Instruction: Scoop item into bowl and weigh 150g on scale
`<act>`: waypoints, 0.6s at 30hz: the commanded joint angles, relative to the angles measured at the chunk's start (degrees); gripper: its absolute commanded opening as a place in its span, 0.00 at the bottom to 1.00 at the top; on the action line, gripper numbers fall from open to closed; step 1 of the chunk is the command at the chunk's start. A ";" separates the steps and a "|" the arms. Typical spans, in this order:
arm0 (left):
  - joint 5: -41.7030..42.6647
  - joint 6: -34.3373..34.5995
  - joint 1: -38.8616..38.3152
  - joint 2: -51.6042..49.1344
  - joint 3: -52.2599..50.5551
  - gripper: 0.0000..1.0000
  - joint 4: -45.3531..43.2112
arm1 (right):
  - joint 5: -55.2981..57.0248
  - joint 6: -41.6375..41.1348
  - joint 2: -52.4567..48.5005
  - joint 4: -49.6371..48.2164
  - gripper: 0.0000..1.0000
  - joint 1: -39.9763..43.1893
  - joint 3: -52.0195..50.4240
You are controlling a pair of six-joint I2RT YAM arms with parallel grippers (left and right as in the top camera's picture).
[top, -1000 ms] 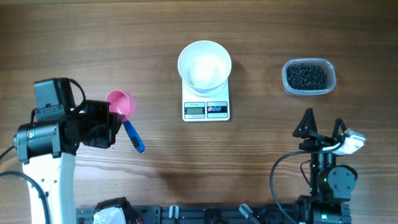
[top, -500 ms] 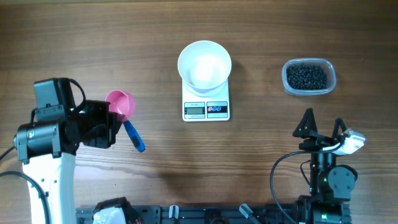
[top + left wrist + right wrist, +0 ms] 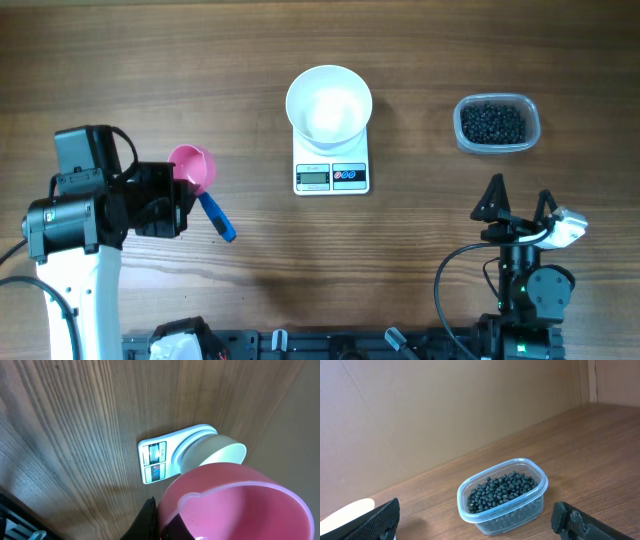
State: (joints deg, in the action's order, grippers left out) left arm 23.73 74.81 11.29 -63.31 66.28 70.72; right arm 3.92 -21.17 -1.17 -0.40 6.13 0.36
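Overhead, left tool (image 3: pixel 188 200): pressed together on the blue handle of the pink scoop (image 3: pixel 193 167), cup facing up, at the left of the bench (image 3: pixel 150 60)
Overhead, white bowl (image 3: pixel 329 105): sits on the kitchen scale (image 3: pixel 332 177) at mid-bench, display left uncovered at the front so it can be read; the bowl looks empty
Overhead, dark beans (image 3: pixel 492 122): all in the clear plastic tub (image 3: pixel 531 128) at far right, well apart from the scoop, so the left arm probably must cross past the scale to load
Overhead, right tool (image 3: pixel 520 200): spread wide, holding nothing, parked near the tub
Left wrist, scoop (image 3: pixel 235 505): fills the lower right, empty inside, with bowl (image 3: pixel 220 452) and scale (image 3: pixel 157 455) beyond it; where the fingers meet the handle is hidden
Right wrist, tub (image 3: pixel 502 510): framed between the spread fingers (image 3: pixel 380 520), heaped with beans (image 3: pixel 502 489), perhaps so this arm can steady it
Step judged: scoop gripped, no scooping done yet
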 commanded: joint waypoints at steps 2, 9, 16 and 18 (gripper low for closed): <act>2.25 2.19 -0.33 0.33 0.15 0.04 2.43 | -0.50 -0.44 0.24 -0.20 1.00 -0.17 0.00; 2.60 12.96 -0.33 0.31 0.15 0.04 6.05 | -0.50 -0.46 0.24 -0.17 1.00 -0.17 0.00; 0.35 16.39 -0.31 0.09 0.15 0.04 7.37 | 3.08 -1.07 0.24 -0.81 1.00 -0.17 0.00; -0.68 18.38 -0.31 -0.46 0.15 0.04 7.17 | -1.07 -10.73 0.24 -1.97 1.00 -0.17 0.00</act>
State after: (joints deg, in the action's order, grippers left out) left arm 25.15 88.88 11.29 -63.31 66.28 77.82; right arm 5.61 -21.96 -1.17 -1.02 6.13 0.36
